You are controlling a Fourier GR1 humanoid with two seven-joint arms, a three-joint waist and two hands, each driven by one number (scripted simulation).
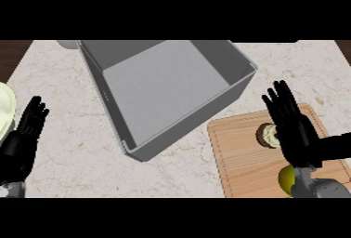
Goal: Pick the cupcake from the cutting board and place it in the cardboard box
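Black left hand (21, 139) and right hand (296, 132), grey forearms (328, 188).

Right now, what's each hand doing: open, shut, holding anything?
Left hand: open, empty, resting at left.
Right hand: open above the cupcake, holding nothing.

Pale marble counter (75, 139). A big grey open-top box (185, 128) sits far-centre, turned at an angle. The wooden cutting board (240, 155) lies near right, just beside the box's right wall. A pale plate (4, 111) is cut off at the left edge, well apart from the box.
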